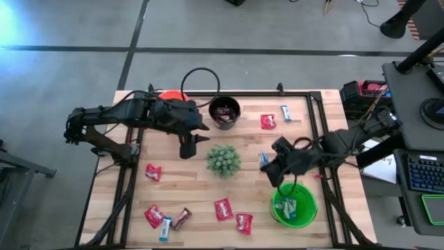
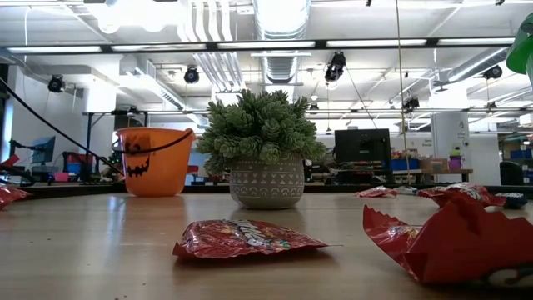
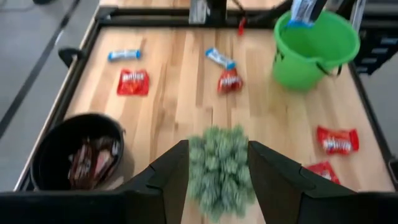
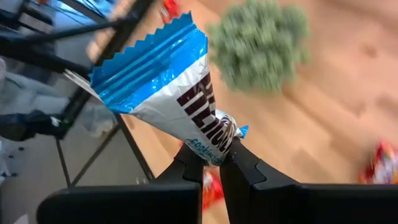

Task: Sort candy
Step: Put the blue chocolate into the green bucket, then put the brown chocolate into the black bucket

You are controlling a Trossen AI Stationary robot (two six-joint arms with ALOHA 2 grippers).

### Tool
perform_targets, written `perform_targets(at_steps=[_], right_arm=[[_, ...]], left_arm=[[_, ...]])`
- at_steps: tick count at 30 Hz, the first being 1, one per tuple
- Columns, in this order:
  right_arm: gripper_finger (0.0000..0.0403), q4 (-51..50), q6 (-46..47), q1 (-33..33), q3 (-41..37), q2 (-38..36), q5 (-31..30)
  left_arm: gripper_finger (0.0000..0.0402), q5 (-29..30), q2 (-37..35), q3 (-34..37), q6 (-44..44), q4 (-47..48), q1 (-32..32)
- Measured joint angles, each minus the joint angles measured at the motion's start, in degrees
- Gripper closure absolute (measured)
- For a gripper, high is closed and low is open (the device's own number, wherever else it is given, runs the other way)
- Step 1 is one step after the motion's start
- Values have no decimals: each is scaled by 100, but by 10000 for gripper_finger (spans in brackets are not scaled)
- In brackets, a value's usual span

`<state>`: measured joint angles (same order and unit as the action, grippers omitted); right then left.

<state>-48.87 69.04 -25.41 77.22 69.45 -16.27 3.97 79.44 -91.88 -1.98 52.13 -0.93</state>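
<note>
A potted spiky green plant (image 1: pixel 223 160) stands mid-counter (image 1: pixel 194 191), between the two arms, with a black bucket (image 1: pixel 225 112) of dark-wrapped candy and an orange pumpkin-face bucket (image 2: pixel 153 161) toward the far edge and a green bucket (image 1: pixel 294 204) near the right front corner. Red candy packets (image 1: pixel 223 208) lie scattered on the wooden counter along the front and left, a brown one (image 1: pixel 182 219) and a light blue one (image 1: pixel 165 228) lie at the front left, and a red packet (image 1: pixel 268 121) and a blue one (image 1: pixel 285 113) lie at the far right. The left hand (image 1: pixel 195 135) hangs above the counter just left of the plant, fingers spread apart and holding nothing. The right hand (image 4: pixel 214 163) is just right of the plant, above the green bucket's far side, fingers pressed together on the end of a light blue and white candy wrapper (image 4: pixel 163 90); its dark lettering is only partly readable, and the small word "COOKIES" shows near the pinch.
</note>
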Motion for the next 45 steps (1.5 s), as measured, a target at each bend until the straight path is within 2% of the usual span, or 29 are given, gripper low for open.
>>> perform_targets(at_steps=[8,14,23,32,45], right_arm=[[386,-835,1558,-804,-12,337,56],[386,-1252,2552,-1289,-14,745,635],[386,-1298,3383,-1711,-17,1246,1837],[383,-1525,3910,-1824,-23,1335,1993],[279,-1689,4182,-1820,-23,1335,2144]], left_arm=[[256,0,-2,2,0,700,0],[256,-2,0,4,0,984,0],[256,-4,2,4,0,1343,0],[256,-10,4,8,-2,1606,0],[256,-197,-7,9,-2,1670,2]])
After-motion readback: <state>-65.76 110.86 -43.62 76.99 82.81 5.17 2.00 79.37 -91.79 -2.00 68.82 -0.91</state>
